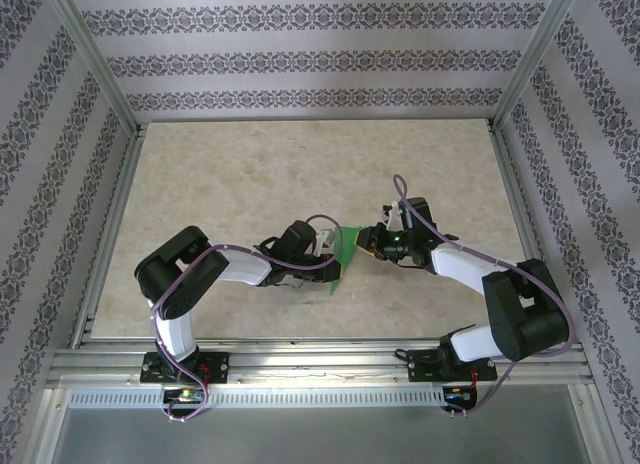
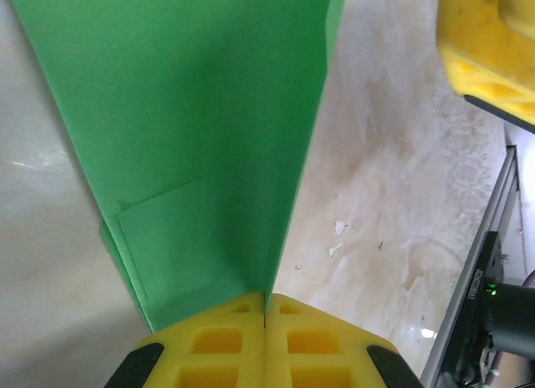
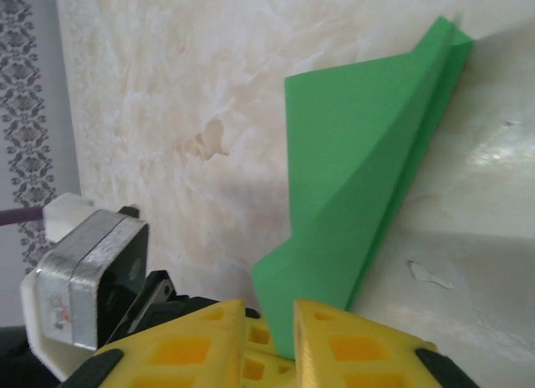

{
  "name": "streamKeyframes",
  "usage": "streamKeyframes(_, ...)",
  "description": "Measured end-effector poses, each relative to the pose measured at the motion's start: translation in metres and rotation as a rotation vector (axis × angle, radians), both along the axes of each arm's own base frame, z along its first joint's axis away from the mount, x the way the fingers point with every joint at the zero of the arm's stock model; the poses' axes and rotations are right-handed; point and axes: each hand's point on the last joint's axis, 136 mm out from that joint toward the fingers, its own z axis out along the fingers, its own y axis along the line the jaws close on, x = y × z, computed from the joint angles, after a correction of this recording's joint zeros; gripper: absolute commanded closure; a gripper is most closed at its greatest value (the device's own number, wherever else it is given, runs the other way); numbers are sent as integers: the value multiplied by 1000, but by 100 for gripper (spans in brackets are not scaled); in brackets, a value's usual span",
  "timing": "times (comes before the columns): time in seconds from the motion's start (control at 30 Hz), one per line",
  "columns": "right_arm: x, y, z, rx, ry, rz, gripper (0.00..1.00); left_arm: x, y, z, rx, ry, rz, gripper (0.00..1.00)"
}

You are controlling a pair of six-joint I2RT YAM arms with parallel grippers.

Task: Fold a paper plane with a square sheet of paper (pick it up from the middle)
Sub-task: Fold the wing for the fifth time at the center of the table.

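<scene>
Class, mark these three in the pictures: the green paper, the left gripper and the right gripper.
green paper [image 2: 201, 112], left wrist view, its flat face.
left gripper [image 2: 265, 303], left wrist view, seam between its fingertips.
right gripper [image 3: 269, 314], right wrist view, gap between its fingertips.

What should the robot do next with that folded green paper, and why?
Probably close the right gripper fully. The folded green paper sits in the gap between its parted fingers, while the left gripper is shut on the paper's other side, so pinching would likely secure it from both sides.
</scene>
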Motion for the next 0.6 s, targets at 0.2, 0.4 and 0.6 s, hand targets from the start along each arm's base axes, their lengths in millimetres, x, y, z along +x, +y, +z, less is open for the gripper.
streamKeyframes(0.2, -1, 3, -8, 2, 18, 13, 85, -1, -3, 0, -61, 28, 24, 100)
streamKeyframes(0.4, 1, 6, -8, 14, 12, 20, 86, -1, -5, 1, -115, 50, 52, 100)
streamKeyframes(0.6, 1, 11, -14, 39, 31, 33, 89, -2, -1, -4, -135, 84, 88, 100)
